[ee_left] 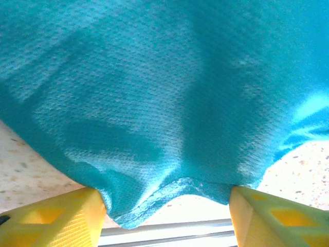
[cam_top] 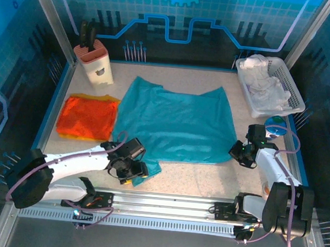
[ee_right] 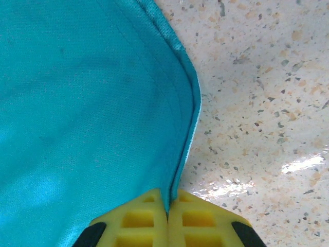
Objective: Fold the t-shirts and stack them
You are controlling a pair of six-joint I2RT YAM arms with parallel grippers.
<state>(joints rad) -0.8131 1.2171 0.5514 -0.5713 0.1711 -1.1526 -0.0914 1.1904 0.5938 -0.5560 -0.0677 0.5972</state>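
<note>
The teal t-shirt [cam_top: 176, 121] lies spread over the middle of the table. The orange t-shirt [cam_top: 87, 117], with its yellow edge, lies folded flat to the left of it. My left gripper [cam_top: 131, 168] sits at the teal shirt's near left corner. In the left wrist view it [ee_left: 167, 218] is open, and the hem of the teal cloth [ee_left: 154, 103] sags loosely between the two yellow fingers [ee_left: 56, 221]. My right gripper [cam_top: 240, 152] is at the shirt's near right corner. Its pads [ee_right: 139, 221] are shut on the edge of the teal shirt [ee_right: 87, 113], with the gripper [ee_right: 167, 216] low over the table.
A knife block [cam_top: 95, 64] stands at the back left. A white basket [cam_top: 297, 94] holding white cloth sits at the back right, with a small blue and white object [cam_top: 275, 130] just in front of it. A metal rail [cam_top: 169, 207] runs along the near edge.
</note>
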